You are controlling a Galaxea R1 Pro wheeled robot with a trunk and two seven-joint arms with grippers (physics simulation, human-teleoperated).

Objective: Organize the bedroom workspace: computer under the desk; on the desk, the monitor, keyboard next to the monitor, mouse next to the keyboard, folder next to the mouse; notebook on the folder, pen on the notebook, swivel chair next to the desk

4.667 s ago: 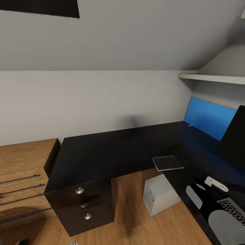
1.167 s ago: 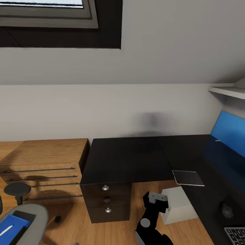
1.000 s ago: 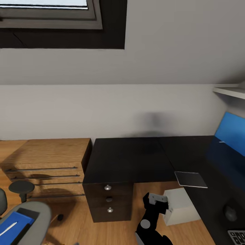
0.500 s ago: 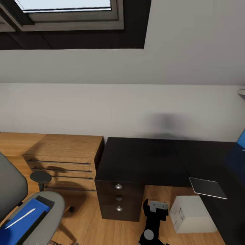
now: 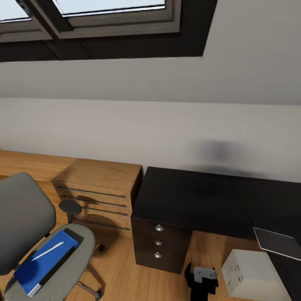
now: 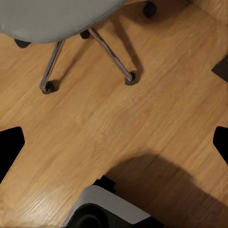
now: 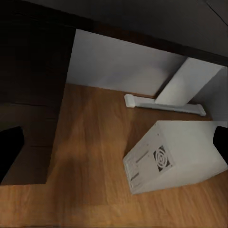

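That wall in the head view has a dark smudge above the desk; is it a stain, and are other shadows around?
Head view: the smudge on the wall looks like a soft shadow, above the glossy desk. Left wrist view: a broad dark shadow lies on the floor. Right wrist view: dim under the desk, computer slightly blurred.

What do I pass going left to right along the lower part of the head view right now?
swivel chair with the blue folder and white pen on its seat → low oak shelving → black drawer unit of the desk → right gripper → computer.
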